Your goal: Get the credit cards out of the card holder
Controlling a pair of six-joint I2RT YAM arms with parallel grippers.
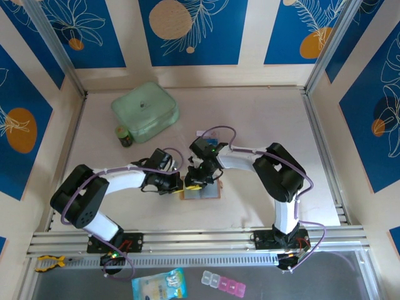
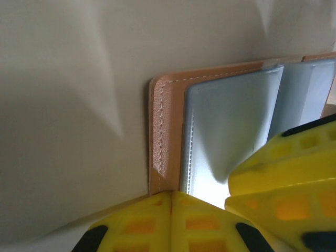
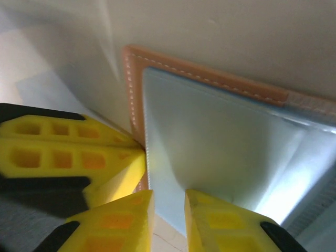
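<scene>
The card holder [image 1: 207, 194] lies opened flat on the table between the two arms, its tan leather rim [image 2: 164, 131] framing grey inner pockets [image 3: 220, 142]. My left gripper [image 2: 171, 197] is shut, and its joined yellow tips rest on the holder's near tan edge. My right gripper [image 3: 169, 202] hangs just over a grey pocket, with a narrow gap between its jaws and nothing in the gap. The two grippers sit close together, left [image 1: 182, 185] beside right [image 1: 197, 181]. The credit cards lie on the table behind the holder.
A large mint-green zip case [image 1: 145, 111] and a small dark jar [image 1: 124, 136] stand at the back left. On the front ledge lie a pale packet [image 1: 159, 285], a pink pill box [image 1: 224, 283] and a yellow tool [image 1: 49, 262]. Metal rails border the table.
</scene>
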